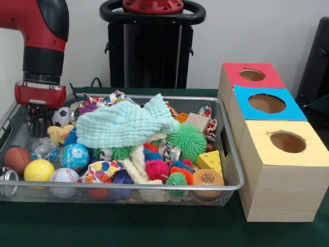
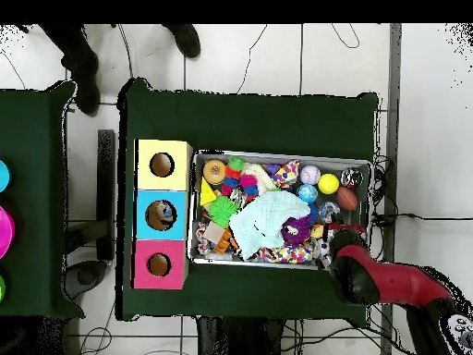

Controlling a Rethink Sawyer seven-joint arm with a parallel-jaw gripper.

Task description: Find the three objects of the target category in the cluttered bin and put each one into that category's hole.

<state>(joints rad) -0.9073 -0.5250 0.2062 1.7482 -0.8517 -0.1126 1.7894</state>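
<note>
Balls, among them a yellow ball [image 1: 38, 170], a globe ball [image 1: 74, 156] and a baseball [image 1: 64, 176], lie at one end of the wire basket [image 1: 232, 159] on the desk [image 1: 128, 226], beside a pale cloth [image 1: 126, 123] heaped over toys. Three boxes, red [image 1: 252, 76], blue [image 1: 267, 104] and yellow [image 1: 288, 142], stand beside the basket in a row, each with a round hole. The pincer [image 1: 37, 121] dips into the basket's corner, its opening impossible to tell; only the overhead view shows someone's shoes [image 2: 78, 55].

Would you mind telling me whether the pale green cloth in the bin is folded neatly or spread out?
Spread out: the pale green cloth lies rumpled and draped over the toys in the middle of the wire bin.
</note>
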